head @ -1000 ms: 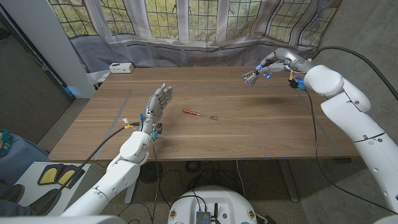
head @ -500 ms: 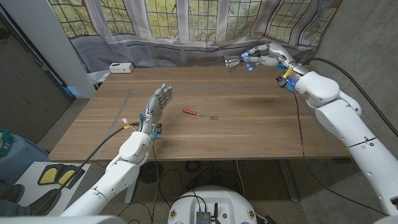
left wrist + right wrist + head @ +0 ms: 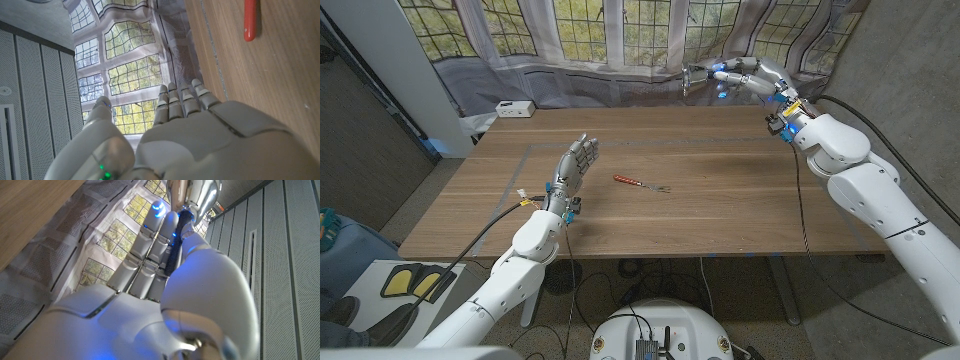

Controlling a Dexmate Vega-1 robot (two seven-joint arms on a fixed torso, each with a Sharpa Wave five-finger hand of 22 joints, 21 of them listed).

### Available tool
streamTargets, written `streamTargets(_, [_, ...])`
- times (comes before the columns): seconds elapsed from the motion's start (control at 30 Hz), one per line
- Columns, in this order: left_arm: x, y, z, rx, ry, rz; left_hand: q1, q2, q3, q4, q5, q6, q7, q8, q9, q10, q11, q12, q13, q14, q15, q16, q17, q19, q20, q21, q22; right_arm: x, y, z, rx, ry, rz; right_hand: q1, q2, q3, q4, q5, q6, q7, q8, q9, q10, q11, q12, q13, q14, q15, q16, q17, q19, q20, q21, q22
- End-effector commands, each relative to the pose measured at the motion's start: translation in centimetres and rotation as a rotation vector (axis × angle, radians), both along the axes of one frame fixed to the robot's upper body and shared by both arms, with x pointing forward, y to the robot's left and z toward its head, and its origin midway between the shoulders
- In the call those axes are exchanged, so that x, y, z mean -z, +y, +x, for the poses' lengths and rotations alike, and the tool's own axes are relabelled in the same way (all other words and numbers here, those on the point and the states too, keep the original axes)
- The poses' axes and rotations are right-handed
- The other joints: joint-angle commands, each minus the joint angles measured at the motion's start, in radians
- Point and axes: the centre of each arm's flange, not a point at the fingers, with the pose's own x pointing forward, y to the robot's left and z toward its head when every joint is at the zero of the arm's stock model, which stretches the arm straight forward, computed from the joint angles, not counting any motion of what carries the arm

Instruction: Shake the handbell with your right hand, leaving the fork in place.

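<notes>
**Handbell raised at rear right, fork on bench**

Leaded windows and a draped grey cloth form the backdrop behind the wooden bench [image 3: 740,215].

1. Handbell [image 3: 696,74]: one unit. It is held in the air above and beyond the rear edge of the bench, in front of the cloth, well apart from the fork. In the head view it is small and partly blurred; only a metallic bell body is discernible. In the right wrist view the shiny bell [image 3: 194,192] is cut off by the picture edge, and its dark handle runs down between the fingers, mostly hidden by the thumb.

2. Right hand [image 3: 745,77]: fingers are curled around the handbell's handle, gripping it. The arm reaches from the right side of the bench toward the rear. In the right wrist view the hand [image 3: 165,275] shows its palm side, with blue lights on the fingertips.

3. Fork [image 3: 641,183]: one unit, red handle, lying flat near the middle of the bench, untouched by either hand. Tine detail is too small to resolve. In the left wrist view only the red handle end [image 3: 250,20] shows; the rest is cut off.

4. Left hand [image 3: 572,172]: holds nothing. Fingers are extended and slightly apart, palm upright, beside the fork but not touching it. The left wrist view shows the palm side of this hand [image 3: 190,140] with fingers straight.

5. White box [image 3: 514,109]: one unit, at the rear left corner of the bench. Detail is not legible.
</notes>
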Motion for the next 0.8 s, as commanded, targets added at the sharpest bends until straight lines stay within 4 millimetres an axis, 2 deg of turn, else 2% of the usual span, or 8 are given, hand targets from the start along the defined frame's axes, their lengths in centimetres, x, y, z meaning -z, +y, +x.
streamTargets(0.03, [0.0, -0.1, 0.4, 0.005, 0.003, 0.000, 0.008, -0.002, 0.005, 0.000, -0.003, 0.006, 0.003, 0.007, 0.001, 0.005, 0.002, 0.003, 0.002, 0.011, -0.002, 0.003, 0.002, 0.000, -0.006, 0.002, 0.003, 0.9, -1.1, 0.5, 0.150, -0.049, -0.046, 0.012, 0.008, 0.000, 0.001, 0.006, 0.005, 0.003, -0.001, 0.003, 0.041, 0.036, 0.001, 0.115, -0.001, 0.005, -0.002, 0.002, -0.004, -0.004, 0.010, -0.001])
streamTargets(0.23, [0.0, -0.2, 0.7, 0.009, 0.004, 0.002, 0.008, -0.002, 0.005, 0.000, -0.003, 0.006, 0.002, 0.008, 0.001, 0.004, 0.003, 0.003, 0.002, 0.011, -0.002, 0.003, 0.002, 0.000, -0.006, 0.002, 0.003, 2.2, -1.8, 1.2, 0.289, -0.085, -0.117, 0.012, 0.008, -0.002, 0.002, 0.006, 0.005, 0.000, -0.002, 0.003, 0.041, 0.035, 0.000, 0.116, -0.006, 0.007, -0.004, 0.003, -0.009, -0.003, 0.013, -0.001])
streamTargets(0.43, [-0.3, -0.3, 0.8, 0.012, 0.005, 0.011, 0.009, -0.001, 0.005, 0.000, -0.003, 0.006, 0.003, 0.007, 0.001, 0.005, 0.002, 0.003, 0.002, 0.011, -0.002, 0.002, 0.002, -0.001, -0.005, 0.002, 0.003, 3.3, -2.8, 1.3, 0.501, -0.138, -0.244, 0.011, 0.008, -0.003, 0.002, 0.006, 0.006, 0.000, -0.002, 0.005, 0.041, 0.041, -0.001, 0.117, -0.007, 0.005, -0.004, 0.006, -0.015, -0.001, 0.017, -0.001])
streamTargets(0.57, [-0.3, -0.3, 0.8, 0.011, 0.005, 0.013, 0.009, -0.001, 0.005, 0.000, -0.003, 0.007, 0.003, 0.008, 0.001, 0.004, 0.004, 0.002, 0.002, 0.011, -0.002, 0.002, 0.002, -0.001, -0.005, 0.002, 0.003, 3.7, -4.0, 1.1, 0.650, -0.167, -0.345, 0.012, 0.008, -0.004, 0.002, 0.006, 0.005, 0.001, -0.003, 0.005, 0.038, 0.035, -0.004, 0.117, -0.010, 0.007, -0.005, 0.008, -0.017, -0.001, 0.021, -0.002])
streamTargets(0.8, [-0.5, -0.3, 1.0, 0.015, 0.010, 0.028, 0.009, -0.001, 0.005, 0.000, -0.003, 0.007, 0.002, 0.007, 0.001, 0.003, 0.001, 0.002, 0.002, 0.011, -0.002, 0.002, 0.002, -0.001, -0.005, 0.002, 0.003, 4.4, -6.7, 0.8, 0.872, -0.153, -0.498, 0.010, 0.007, -0.005, 0.004, 0.006, 0.006, -0.002, -0.005, 0.004, 0.037, 0.041, -0.004, 0.120, -0.013, 0.006, -0.007, 0.010, -0.023, -0.001, 0.025, -0.002])
